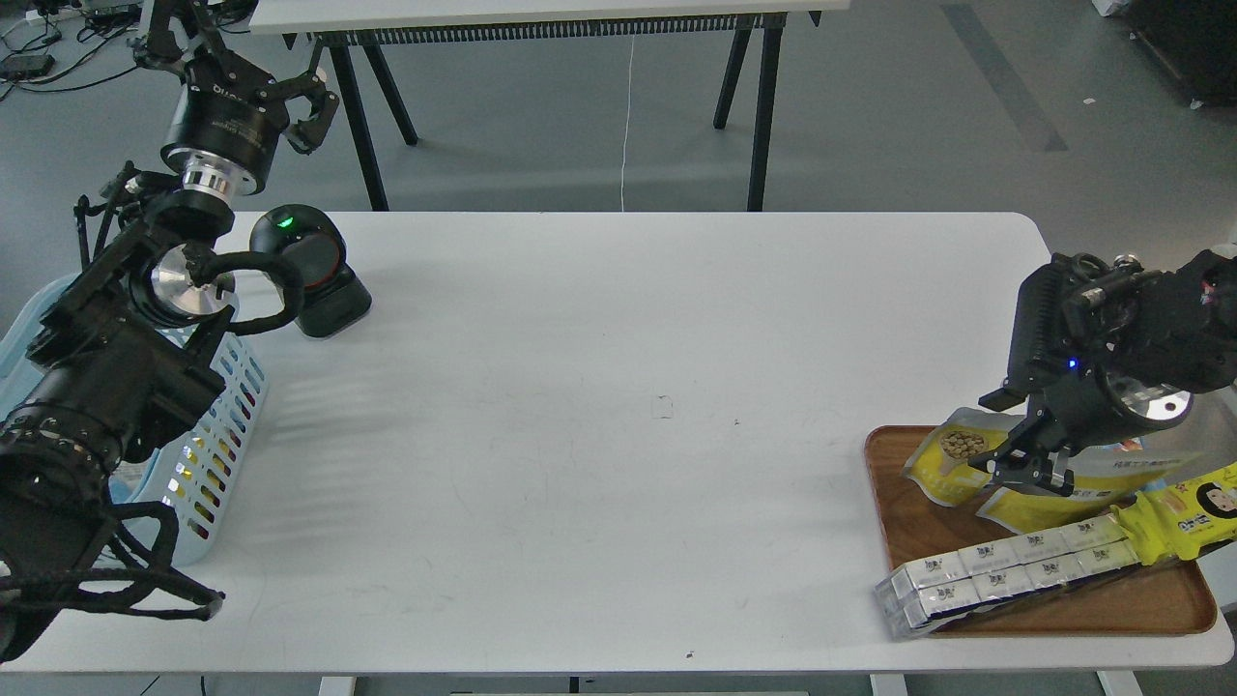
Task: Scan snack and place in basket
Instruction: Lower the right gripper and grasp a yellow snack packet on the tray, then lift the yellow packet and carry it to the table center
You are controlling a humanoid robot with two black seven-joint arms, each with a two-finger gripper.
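The snack [947,462], a yellow and pale-grey pouch with a round picture of tan balls, lies at the back left of the brown wooden tray [1063,604] on the table's right. My right gripper [1022,471] points down at the snack's right edge, right over it; its dark fingers are partly open. The light blue slotted basket [220,418] stands at the table's left edge, half hidden by my left arm. My left gripper [253,68] is raised at the far left, behind the table, open and empty.
A black scanner [311,271] with a green light stands at the back left, beside the basket. On the tray also lie another yellow pouch [1039,505], a long white multipack [1005,572] and a yellow wrapper [1193,507]. A second table's legs stand behind.
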